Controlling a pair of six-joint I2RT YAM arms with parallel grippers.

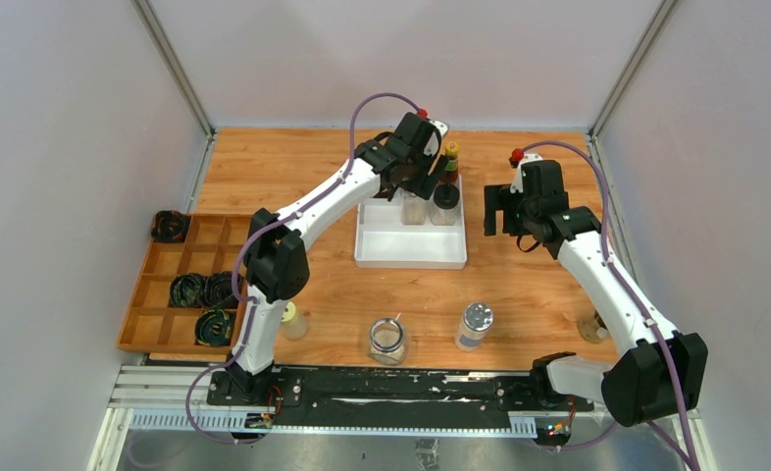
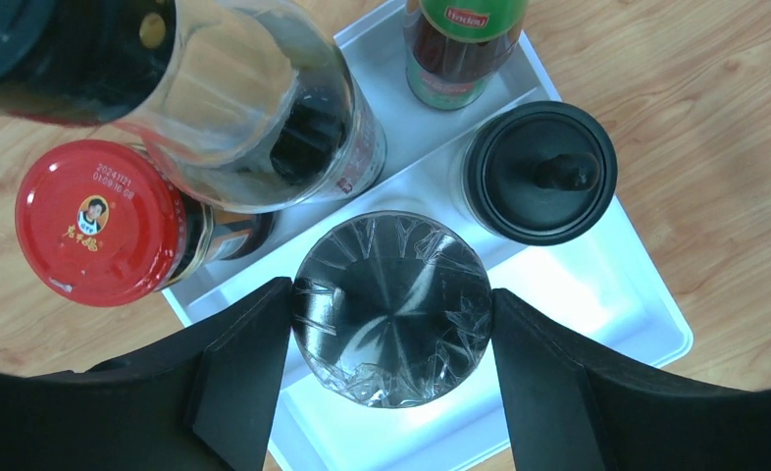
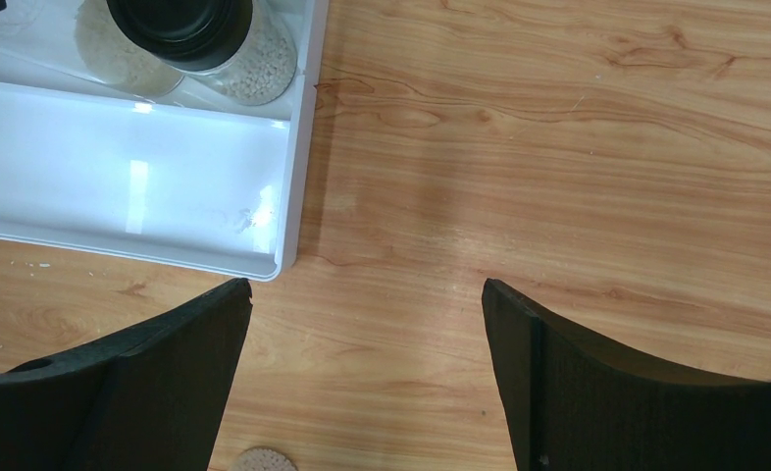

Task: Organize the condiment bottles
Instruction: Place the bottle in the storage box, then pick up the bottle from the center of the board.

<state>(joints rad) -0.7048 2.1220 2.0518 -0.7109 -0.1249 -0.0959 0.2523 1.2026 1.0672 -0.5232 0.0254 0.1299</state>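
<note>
The left hand [image 2: 391, 294] is half closed, its fingers [image 2: 249, 363] pressed against both sides of a foil-topped jar [image 2: 391, 339] standing in the white tray [image 2: 607, 294]. Seen from the wrist, a black-capped jar [image 2: 539, 172] sits at two o'clock, a red-capped jar [image 2: 97, 221] at nine and a tall clear bottle [image 2: 264, 118] at eleven. The right hand [image 3: 367, 285] gapes wide and empty over the tabletop [image 3: 558, 147], at three o'clock of the tray.

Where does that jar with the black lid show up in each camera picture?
Top view: black-lidded jar at the white tray's far right.
Left wrist: upper right, beside the silver-topped jar.
Right wrist: top left edge.
Shared landmark: white tray.
</note>
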